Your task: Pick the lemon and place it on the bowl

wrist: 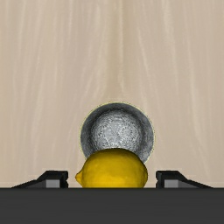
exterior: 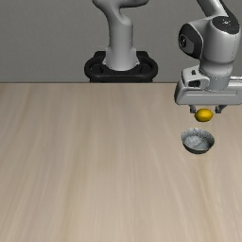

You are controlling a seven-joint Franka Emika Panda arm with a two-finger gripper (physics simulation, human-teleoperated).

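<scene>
A yellow lemon (exterior: pixel 204 115) is in the air, let go by my open gripper (exterior: pixel 205 114) at the exterior view's right. In the wrist view the lemon (wrist: pixel 111 169) sits between the two dark fingertips (wrist: pixel 52 180). A small grey metal bowl (exterior: pixel 198 142) rests on the wooden table just below and slightly forward of the lemon. Seen from the wrist, the bowl (wrist: pixel 118 131) lies directly beyond the lemon, its rim partly hidden by the fruit.
The light wooden table (exterior: pixel 85 161) spreads wide toward the exterior view's left. The robot's black base (exterior: pixel 121 68) stands at the table's far edge, in front of a grey wall.
</scene>
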